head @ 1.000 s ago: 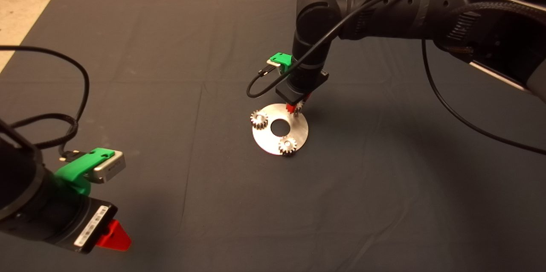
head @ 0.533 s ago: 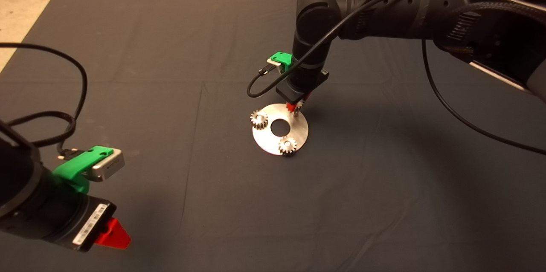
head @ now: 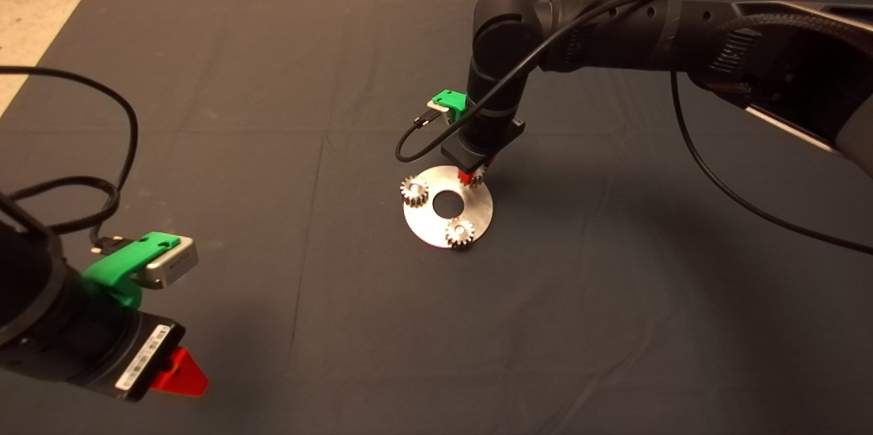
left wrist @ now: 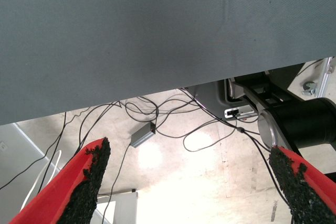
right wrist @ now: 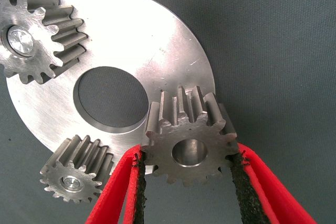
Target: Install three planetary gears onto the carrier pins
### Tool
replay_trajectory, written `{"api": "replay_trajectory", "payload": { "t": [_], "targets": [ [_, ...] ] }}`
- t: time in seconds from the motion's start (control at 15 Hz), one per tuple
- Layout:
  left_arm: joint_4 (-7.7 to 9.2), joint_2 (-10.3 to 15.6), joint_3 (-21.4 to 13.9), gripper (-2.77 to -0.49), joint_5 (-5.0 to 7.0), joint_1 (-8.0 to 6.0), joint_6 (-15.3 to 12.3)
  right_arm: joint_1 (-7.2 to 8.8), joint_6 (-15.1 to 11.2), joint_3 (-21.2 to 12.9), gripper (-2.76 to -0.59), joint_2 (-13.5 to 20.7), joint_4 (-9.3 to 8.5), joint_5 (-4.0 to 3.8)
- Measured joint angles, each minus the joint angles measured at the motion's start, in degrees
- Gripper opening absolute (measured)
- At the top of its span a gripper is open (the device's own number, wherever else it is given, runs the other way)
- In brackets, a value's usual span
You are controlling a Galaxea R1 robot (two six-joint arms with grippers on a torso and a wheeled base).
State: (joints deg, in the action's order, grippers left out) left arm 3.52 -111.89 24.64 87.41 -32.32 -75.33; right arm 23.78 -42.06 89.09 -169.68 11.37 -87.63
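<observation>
Presently the right tool [right wrist: 188,167] clamps the third gear [right wrist: 189,136] over the disc's far edge, two gears [right wrist: 39,35] already seated; next, lower its bore squarely onto the pin. Left tool [left wrist: 189,182] idles open, near-left corner.

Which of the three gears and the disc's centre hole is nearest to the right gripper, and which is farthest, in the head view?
1. Third gear, between the right gripper's fingers, at the disc's far edge.
2. Centre hole, just beyond.
3 and 4. Gear at the disc's left and gear at its near edge: too close to call.
</observation>
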Motion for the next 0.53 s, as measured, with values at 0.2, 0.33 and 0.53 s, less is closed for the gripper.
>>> {"api": "replay_trajectory", "payload": {
  "t": [0.2, 0.33, 0.53],
  "targets": [
    [0.0, 0.0, 0.0, -1.09, 0.0, 0.02, 0.0, -0.04, 0.0, 0.0, -2.38, 0.16, 0.0, 0.03],
    [0.0, 0.0, 0.0, -1.09, 0.0, -0.01, 0.0, -0.02, 0.0, -0.04, -2.38, 0.63, -0.02, 0.28],
    [0.0, 0.0, 0.0, -1.09, 0.0, 0.02, 0.0, -0.15, 0.0, -0.13, -2.38, 1.02, 0.06, 0.33]
  ]
}}
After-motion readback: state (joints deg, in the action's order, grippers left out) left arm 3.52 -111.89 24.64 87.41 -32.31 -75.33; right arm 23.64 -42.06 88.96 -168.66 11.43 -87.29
